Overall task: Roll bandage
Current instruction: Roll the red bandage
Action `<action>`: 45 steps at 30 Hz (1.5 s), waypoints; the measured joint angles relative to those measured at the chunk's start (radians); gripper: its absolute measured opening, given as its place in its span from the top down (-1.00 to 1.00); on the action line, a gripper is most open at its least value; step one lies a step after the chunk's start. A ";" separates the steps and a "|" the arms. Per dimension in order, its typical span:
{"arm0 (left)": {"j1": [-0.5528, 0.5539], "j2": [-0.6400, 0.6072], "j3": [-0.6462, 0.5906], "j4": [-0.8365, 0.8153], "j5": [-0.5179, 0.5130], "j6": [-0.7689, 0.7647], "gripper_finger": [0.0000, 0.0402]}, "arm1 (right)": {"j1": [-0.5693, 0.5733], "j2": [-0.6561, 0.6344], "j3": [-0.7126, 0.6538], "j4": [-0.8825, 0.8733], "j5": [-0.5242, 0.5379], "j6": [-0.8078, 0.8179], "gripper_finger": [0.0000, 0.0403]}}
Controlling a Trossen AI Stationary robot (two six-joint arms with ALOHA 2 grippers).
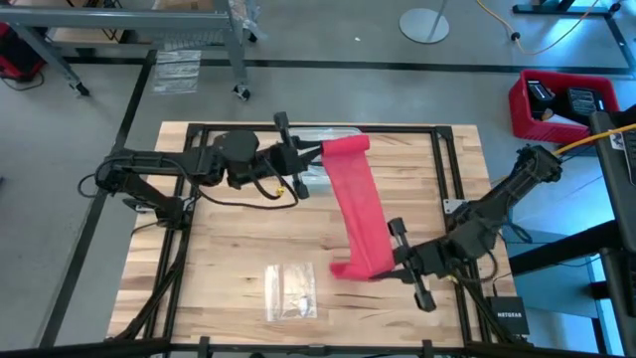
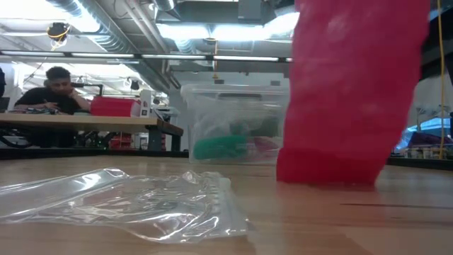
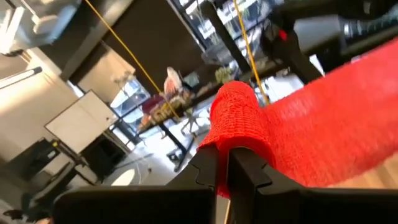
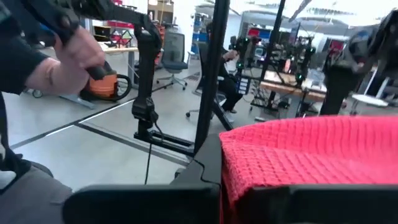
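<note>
Over table [image 1: 229, 288], bandage [image 1: 360, 204] hanging as long red band between both arms; left gripper [image 1: 316, 161] pinching its far end, jaws clamped; right gripper [image 1: 390, 261] clamping near end high above wood; plastic bag [image 1: 290, 291] lying nearby

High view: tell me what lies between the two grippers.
The long red fabric bandage spans it, from the left gripper, shut on its far end, to the right gripper, shut on its near end.
</note>
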 joint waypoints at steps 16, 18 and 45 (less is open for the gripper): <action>-0.065 0.070 -0.001 -0.208 -0.023 -0.019 0.95 | 0.075 0.113 0.367 -0.104 0.116 -0.195 0.99; -0.084 0.070 -0.002 -0.227 -0.054 -0.016 0.95 | 0.075 0.113 0.392 -0.119 0.145 -0.208 0.99; -0.284 0.068 0.001 -0.333 -0.037 -0.069 0.95 | -0.047 0.121 0.801 -0.208 0.337 -0.490 0.99</action>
